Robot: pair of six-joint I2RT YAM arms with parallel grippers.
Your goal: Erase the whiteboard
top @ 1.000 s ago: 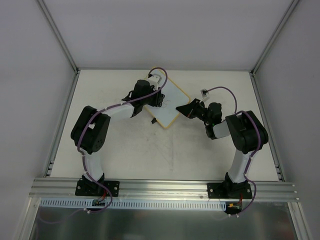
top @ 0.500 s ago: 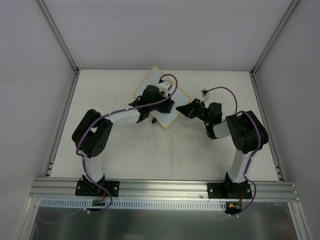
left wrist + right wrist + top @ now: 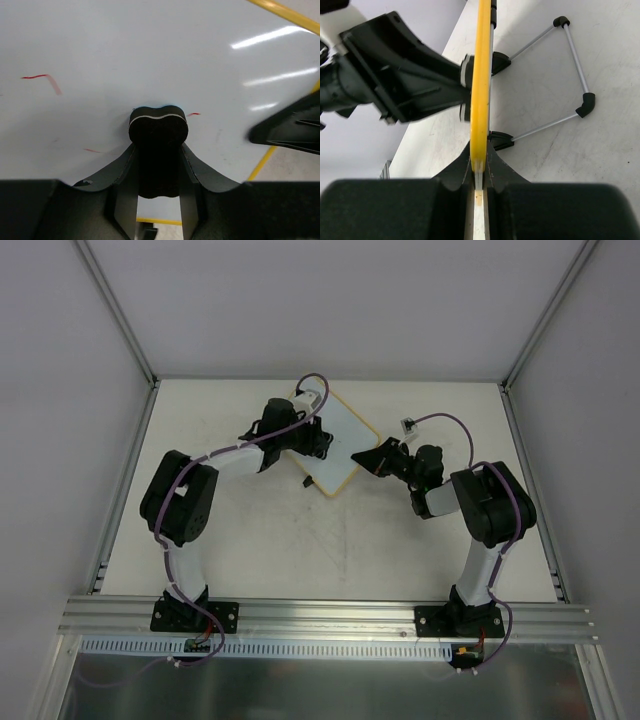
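The whiteboard [image 3: 343, 447], white with a thin yellow frame, lies tilted at the back middle of the table. My left gripper [image 3: 316, 441] is over its left part, shut on a black eraser [image 3: 158, 125] pressed on the white surface [image 3: 125, 45]. Faint red marks [image 3: 42, 78] remain left of the eraser and beside it. My right gripper [image 3: 362, 457] is shut on the board's yellow edge [image 3: 481, 75] at its right side; it shows in the right wrist view [image 3: 479, 167].
The board's wire stand [image 3: 575, 65] with black clips sticks out under the board. A small white camera with a purple cable [image 3: 408, 424] sits on my right wrist. Grey walls close in the table [image 3: 250, 540] on three sides.
Half a second ago my left gripper had swept right and down across the board; it is now back at the board's upper left. The right gripper has not moved.
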